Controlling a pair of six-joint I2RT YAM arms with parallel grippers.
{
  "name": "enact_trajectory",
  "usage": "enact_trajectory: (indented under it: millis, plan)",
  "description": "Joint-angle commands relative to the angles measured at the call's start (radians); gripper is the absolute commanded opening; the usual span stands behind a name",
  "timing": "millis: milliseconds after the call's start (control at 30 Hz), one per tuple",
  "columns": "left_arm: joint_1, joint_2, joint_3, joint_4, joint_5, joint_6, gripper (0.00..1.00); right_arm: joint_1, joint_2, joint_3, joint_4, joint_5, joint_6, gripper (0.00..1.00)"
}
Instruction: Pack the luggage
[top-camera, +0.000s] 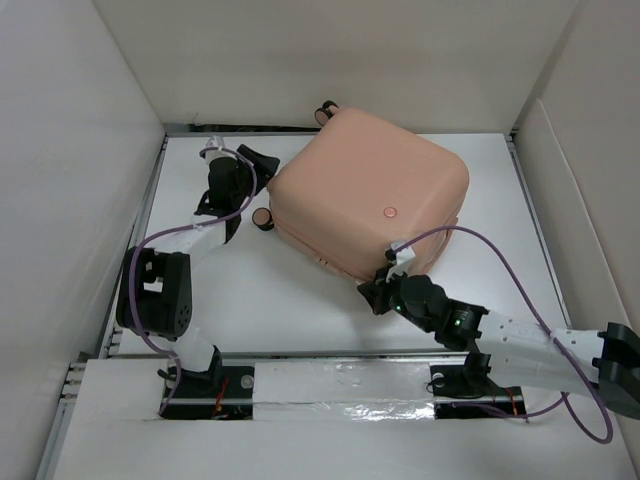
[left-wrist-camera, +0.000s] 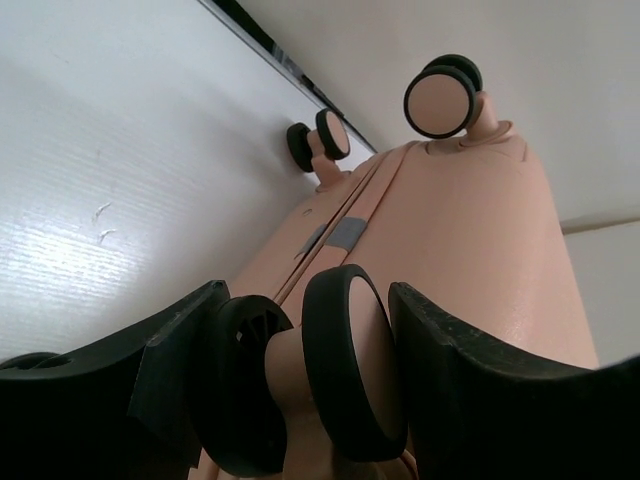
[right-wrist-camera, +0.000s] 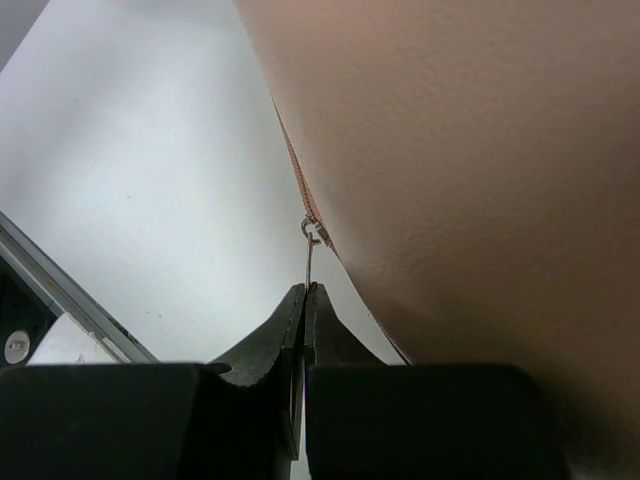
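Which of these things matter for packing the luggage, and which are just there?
Job: luggage; its zipper pull, pinched by right gripper; caster wheel, straddled by left gripper.
Just there: purple cables; white table; walls.

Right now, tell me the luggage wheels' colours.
Wheels: black rims, pink faces; left wrist view.
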Motion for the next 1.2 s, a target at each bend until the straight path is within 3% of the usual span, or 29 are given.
enact_trajectory:
  millis: [0,133,267,367,467,567,700,800,900,933,967,1033,1167]
  plan:
    - [0.003,-0.028,-0.034,0.202,0.034,0.023,0.0,0.024,-0.042,0.02,0.037,-0.08,0.033,0.0]
    - [0.003,-0.132,-0.163,0.275,-0.031,0.056,0.0,-0.007,-0.067,0.029,-0.007,-0.075,0.011,0.0]
    - [0.003,-0.386,-0.469,0.381,-0.127,0.065,0.0,-0.106,-0.098,0.052,-0.045,-0.141,-0.044,0.0]
    - [-0.043,-0.523,-0.638,0.374,-0.216,0.088,0.0,-0.162,-0.107,0.067,-0.062,-0.187,-0.085,0.0]
    - [-0.052,-0.675,-0.775,0.356,-0.163,0.082,0.0,-0.226,-0.093,0.104,-0.088,-0.217,-0.127,0.0]
    - [-0.089,-0.825,-0.858,0.272,-0.114,0.077,0.0,-0.259,-0.052,0.136,-0.07,-0.247,-0.157,0.0]
    - [-0.089,-0.956,-0.838,0.165,-0.198,0.123,0.0,-0.246,-0.002,0.163,-0.096,-0.253,-0.152,0.0]
    - [-0.089,-0.881,-0.731,0.124,-0.169,0.139,0.0,-0.237,-0.091,0.095,-0.101,-0.238,-0.11,0.0]
    - [-0.089,-0.78,-0.648,0.124,-0.126,0.097,0.33,-0.237,-0.194,0.023,-0.115,-0.242,-0.078,0.0]
    - [-0.089,-0.763,-0.644,0.143,-0.121,0.08,0.5,-0.237,-0.209,0.014,-0.124,-0.242,-0.072,0.0]
    - [-0.089,-0.738,-0.642,0.195,-0.117,0.054,0.57,-0.228,-0.228,0.003,-0.147,-0.244,-0.064,0.0]
    - [-0.089,-0.72,-0.622,0.208,-0.13,0.034,0.65,-0.228,-0.236,-0.003,-0.162,-0.242,-0.063,0.0]
    - [-0.089,-0.619,-0.486,0.141,-0.173,0.027,0.72,-0.217,-0.227,-0.011,-0.147,-0.25,-0.062,0.0]
